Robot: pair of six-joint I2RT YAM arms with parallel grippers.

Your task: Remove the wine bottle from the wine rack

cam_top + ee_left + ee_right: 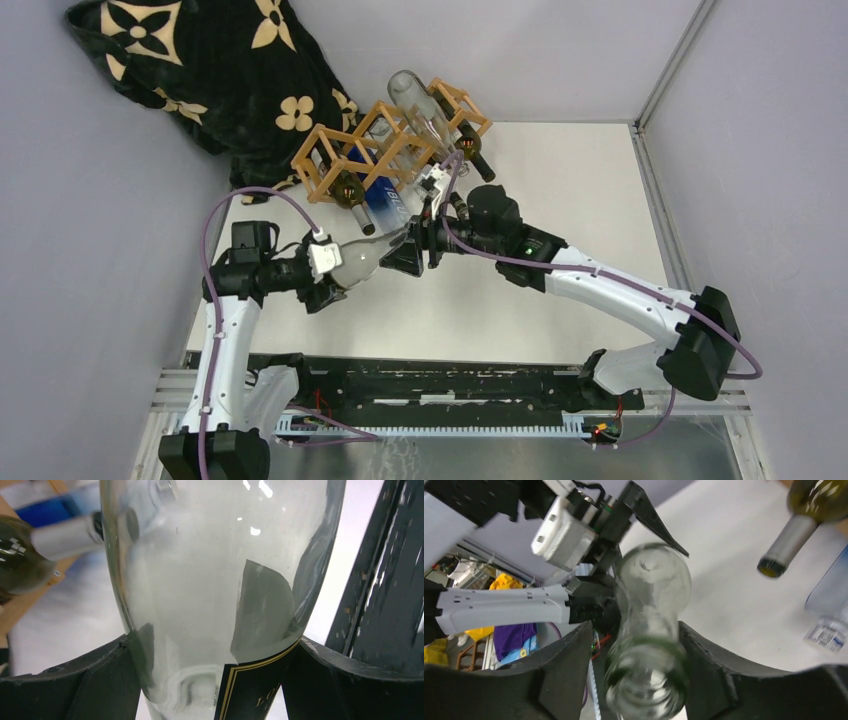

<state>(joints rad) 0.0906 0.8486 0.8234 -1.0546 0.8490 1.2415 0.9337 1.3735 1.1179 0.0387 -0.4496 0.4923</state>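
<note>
I see the clear glass bottle (365, 258) out of the rack (345, 160), just in front of it and off the counter (560, 190). It is tilted, neck up toward my right tool (636, 630), and has a black, gold-edged label. The left tool (212, 647) clamps its wide body. The right tool's jaws flank the neck; I cannot tell whether they grip.

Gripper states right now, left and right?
Left gripper: closed on the clear wine bottle.
Right gripper: open, loose around the same bottle's neck.
</note>
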